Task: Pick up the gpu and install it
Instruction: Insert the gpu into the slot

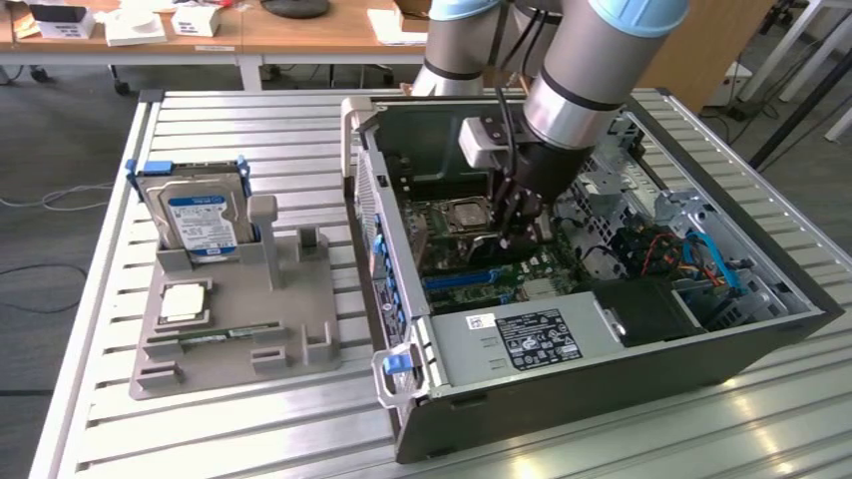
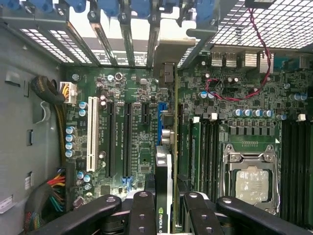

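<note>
Clearly the gripper (image 2: 166,208) is clamping the gpu (image 2: 164,166) edge-on inside the computer case (image 1: 745,339). The card is hanging straight below the hand, its long axis lying along the blue slot (image 2: 162,115) and its bracket (image 2: 166,73) pointing at the rear openings.

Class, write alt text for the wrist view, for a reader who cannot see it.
The gripper holds the gpu edge-on over the green motherboard, in line with a blue slot. A processor socket sits nearby on the board.
</note>
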Available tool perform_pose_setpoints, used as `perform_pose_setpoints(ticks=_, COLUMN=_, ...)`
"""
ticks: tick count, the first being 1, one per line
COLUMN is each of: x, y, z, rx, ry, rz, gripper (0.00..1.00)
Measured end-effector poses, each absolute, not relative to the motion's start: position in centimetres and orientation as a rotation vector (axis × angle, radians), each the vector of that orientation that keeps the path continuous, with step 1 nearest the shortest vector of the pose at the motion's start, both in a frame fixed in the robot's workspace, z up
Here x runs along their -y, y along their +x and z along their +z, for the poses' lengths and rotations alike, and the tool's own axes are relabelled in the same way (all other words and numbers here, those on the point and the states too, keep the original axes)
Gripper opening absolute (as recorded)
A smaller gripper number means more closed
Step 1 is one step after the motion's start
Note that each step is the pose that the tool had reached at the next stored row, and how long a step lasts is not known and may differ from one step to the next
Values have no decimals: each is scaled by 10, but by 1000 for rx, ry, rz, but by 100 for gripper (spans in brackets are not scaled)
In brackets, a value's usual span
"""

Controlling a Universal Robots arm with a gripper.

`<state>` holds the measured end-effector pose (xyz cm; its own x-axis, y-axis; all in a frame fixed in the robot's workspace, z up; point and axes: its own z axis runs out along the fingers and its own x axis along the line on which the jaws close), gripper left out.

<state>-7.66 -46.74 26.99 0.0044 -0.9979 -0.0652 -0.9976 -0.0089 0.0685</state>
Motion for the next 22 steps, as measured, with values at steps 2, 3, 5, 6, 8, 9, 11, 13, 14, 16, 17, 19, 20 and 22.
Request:
perform_pose_setpoints(ticks=2, x=469, y=-77, z=270, rx=2210, ry=2224, rz=-149, gripper=27)
perform_pose_setpoints(ticks=3, x=469, y=-77, z=270, rx=2210, ry=2224, rz=-148, gripper=27)
perform_pose_setpoints(ticks=5, x=469, y=-77, z=270, rx=2210, ry=2224, rz=-148, gripper=27)
perform_pose_setpoints(ticks=6, x=469, y=-77, z=269, rx=2210, ry=2224, rz=-149, gripper=27)
perform_pose_setpoints(ticks=8, x=469, y=-77, z=269, rx=2209, ry=2225, rz=-148, gripper=27)
perform_pose_setpoints(ticks=9, x=469, y=-77, z=269, rx=2209, ry=2225, rz=-148, gripper=27)
perform_pose_setpoints(ticks=11, x=469, y=-78, z=269, rx=2209, ry=2224, rz=-148, gripper=27)
perform_pose_setpoints(ticks=13, x=469, y=-79, z=268, rx=2209, ry=2224, rz=-147, gripper=27)
perform_pose_setpoints(ticks=14, x=469, y=-80, z=268, rx=2207, ry=2224, rz=-145, gripper=27)
perform_pose_setpoints(ticks=16, x=469, y=-80, z=268, rx=2206, ry=2223, rz=-142, gripper=27)
perform_pose_setpoints(ticks=17, x=469, y=-80, z=268, rx=2206, ry=2223, rz=-142, gripper=27)
perform_pose_setpoints(ticks=19, x=469, y=-80, z=268, rx=2206, ry=2223, rz=-142, gripper=27)
perform_pose_setpoints(ticks=20, x=469, y=-80, z=268, rx=2206, ry=2223, rz=-142, gripper=27)
perform_pose_setpoints(ticks=22, x=469, y=-80, z=268, rx=2208, ry=2225, rz=-141, gripper=27)
